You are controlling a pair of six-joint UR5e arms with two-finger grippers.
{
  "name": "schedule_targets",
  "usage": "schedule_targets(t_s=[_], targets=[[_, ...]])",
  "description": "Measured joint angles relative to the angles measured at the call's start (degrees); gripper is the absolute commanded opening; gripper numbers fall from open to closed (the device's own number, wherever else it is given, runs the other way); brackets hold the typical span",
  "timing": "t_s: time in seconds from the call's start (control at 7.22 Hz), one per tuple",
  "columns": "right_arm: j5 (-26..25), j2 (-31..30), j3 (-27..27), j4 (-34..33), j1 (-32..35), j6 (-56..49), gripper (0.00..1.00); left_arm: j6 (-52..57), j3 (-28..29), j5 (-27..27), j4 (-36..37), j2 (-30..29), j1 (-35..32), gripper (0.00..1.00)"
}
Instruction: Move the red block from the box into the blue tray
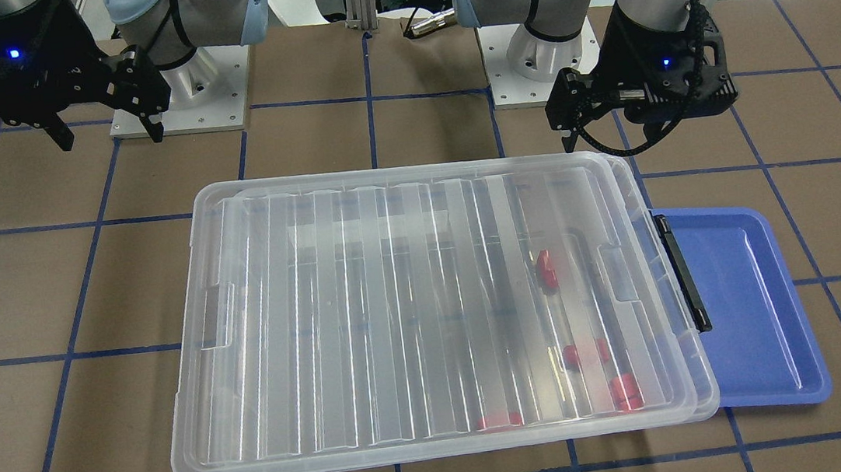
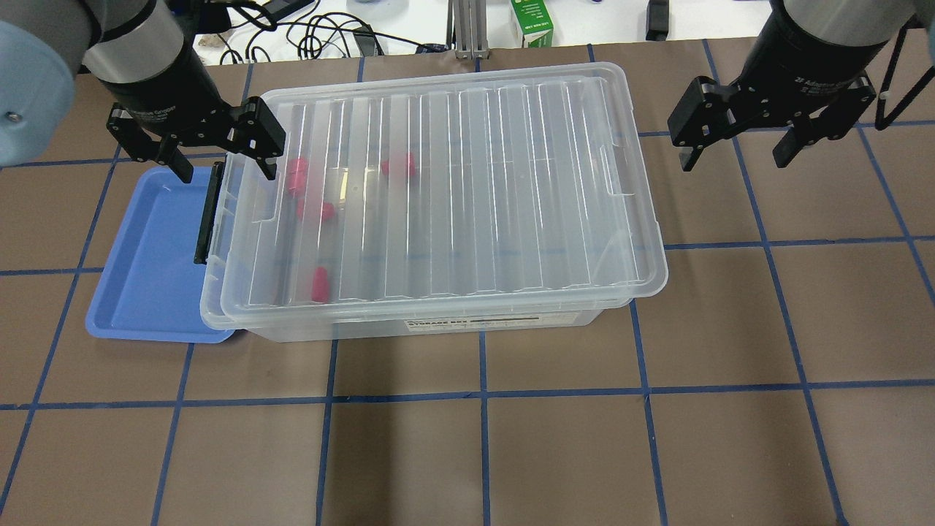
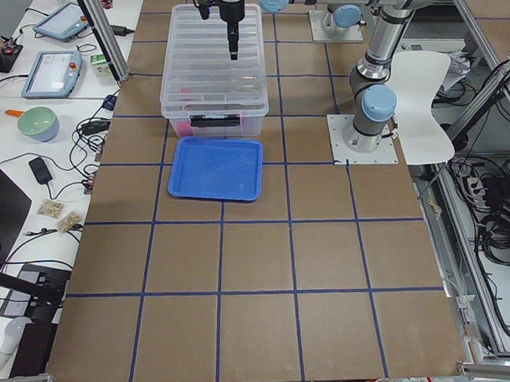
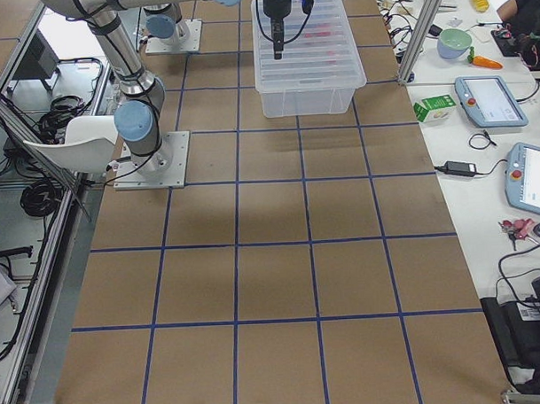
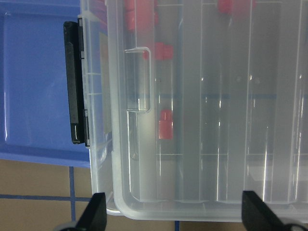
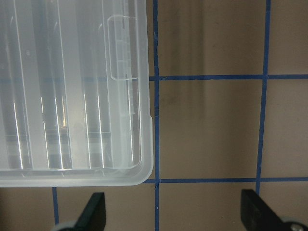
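The box [image 2: 453,190] is a clear bin with its ribbed lid on. Several red blocks [image 2: 296,175] lie inside near the latch end; several show in the left wrist view [image 5: 165,123]. The blue tray [image 2: 146,263] lies empty on the table, partly under the box's end with the black latch [image 2: 207,212]. My left gripper [image 2: 226,173] is open and empty above the box's latch-end far corner. My right gripper [image 2: 736,161] is open and empty above the table beyond the box's other end.
The table is brown with blue tape lines [image 2: 482,394]. Cables and a green carton [image 2: 532,22] lie beyond the far edge. The arm bases [image 1: 179,97] stand on plates behind the box.
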Motion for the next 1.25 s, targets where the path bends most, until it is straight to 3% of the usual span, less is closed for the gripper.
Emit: schedule_targets(t_s=[0.83,1.25], targets=[[0.5,1.2,0.5,-0.4,-0.1,-0.3,1.0,0.1,0.1,-0.2,0.0,0.0,0.2,1.0],[0.5,9.4,1.0,-8.3,0.1,-0.2,1.0,0.0,0.1,-0.1,0.0,0.1,0.1,1.0]])
